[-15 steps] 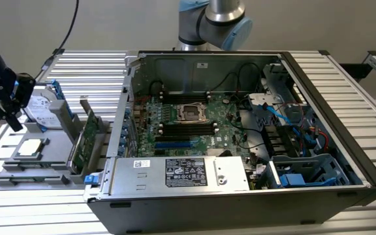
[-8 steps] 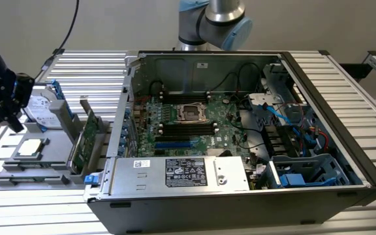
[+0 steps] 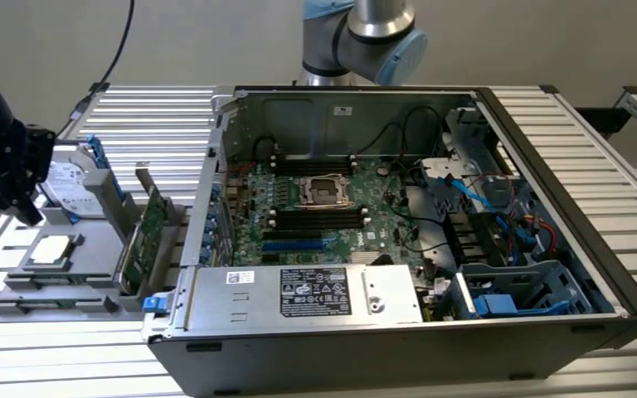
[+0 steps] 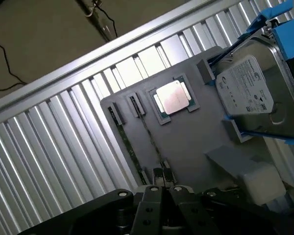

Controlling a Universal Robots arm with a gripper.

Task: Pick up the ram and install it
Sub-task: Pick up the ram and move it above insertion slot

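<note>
Slatted metal table [image 4: 49, 147], grey tray [image 4: 196, 142] holding processor [image 4: 172, 97], hard drive [image 4: 252, 90] and ram [image 4: 133, 154], gripper [image 4: 162, 176] closed above tray.

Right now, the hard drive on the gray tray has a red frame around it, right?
Not red. The frame around the hard drive on the gray tray is blue, as the wrist view shows.
</note>
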